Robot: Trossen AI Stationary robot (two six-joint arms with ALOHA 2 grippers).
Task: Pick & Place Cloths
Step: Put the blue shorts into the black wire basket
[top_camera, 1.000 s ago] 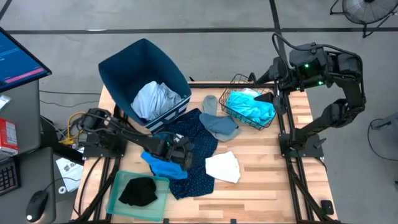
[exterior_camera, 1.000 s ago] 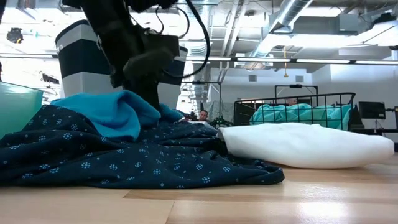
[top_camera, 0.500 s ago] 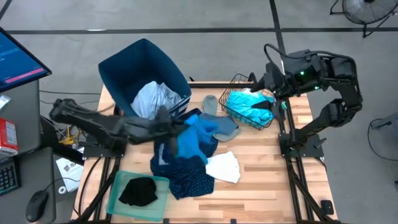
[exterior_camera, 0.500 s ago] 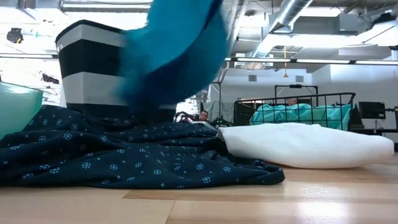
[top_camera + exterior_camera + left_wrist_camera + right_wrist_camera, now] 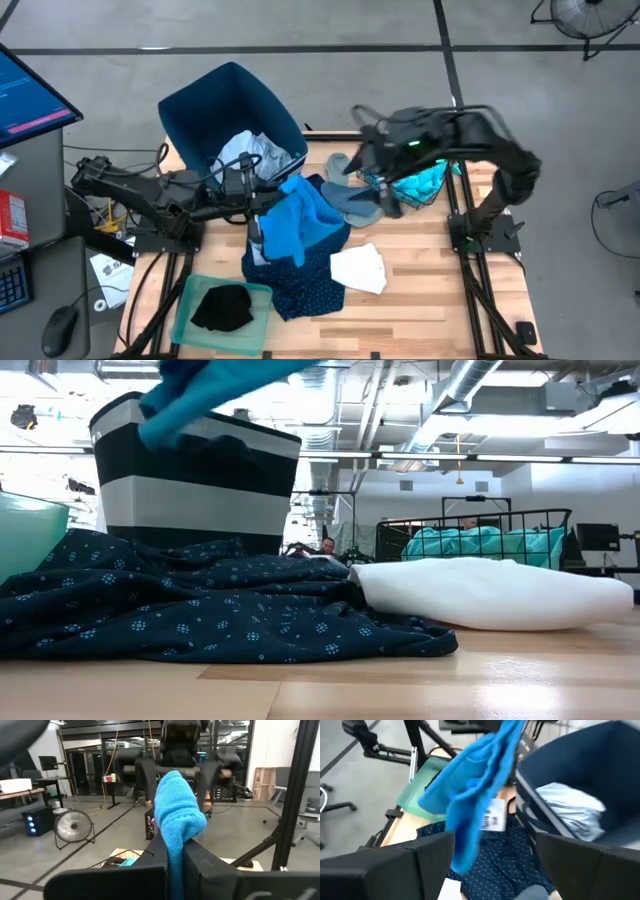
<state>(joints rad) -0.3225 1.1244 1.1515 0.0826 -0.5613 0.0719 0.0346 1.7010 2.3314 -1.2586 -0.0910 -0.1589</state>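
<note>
My left gripper [image 5: 260, 198] hovers near the dark blue bin [image 5: 230, 110], shut on the bright blue cloth [image 5: 298, 222], which shows high up in the low view [image 5: 205, 388]. My right gripper [image 5: 368, 165] is open above the grey cloths [image 5: 352, 202], facing the blue cloth [image 5: 480, 795] and touching nothing. The dotted navy cloth [image 5: 305, 275] lies spread on the table, and the white cloth [image 5: 358, 268] rests beside it. A pale blue cloth [image 5: 250, 155] lies in the bin. A turquoise cloth [image 5: 420, 182] fills the wire basket. My left gripper [image 5: 172, 847] pinches a bunched part of the bright blue cloth [image 5: 176, 832] between its two fingers, with several layers gathered. The fingers come level from the table's left. A lump of cloth [image 5: 177, 802] sticks out past the fingertips; the rest hangs slack, clear of the table.
A green tray [image 5: 190, 300] at the near left corner holds a black cloth [image 5: 222, 308]. The wire basket [image 5: 385, 130] stands at the far right. Bare wood shows at the near right [image 5: 430, 290]. A monitor and a desk stand left of the table.
My left gripper has risen from the navy cloth and moved toward the far edge and the bin, lifting the bright blue cloth clear; the navy cloth has stayed on the table. My right arm has swung from the basket toward the table's left, over the grey cloths.
</note>
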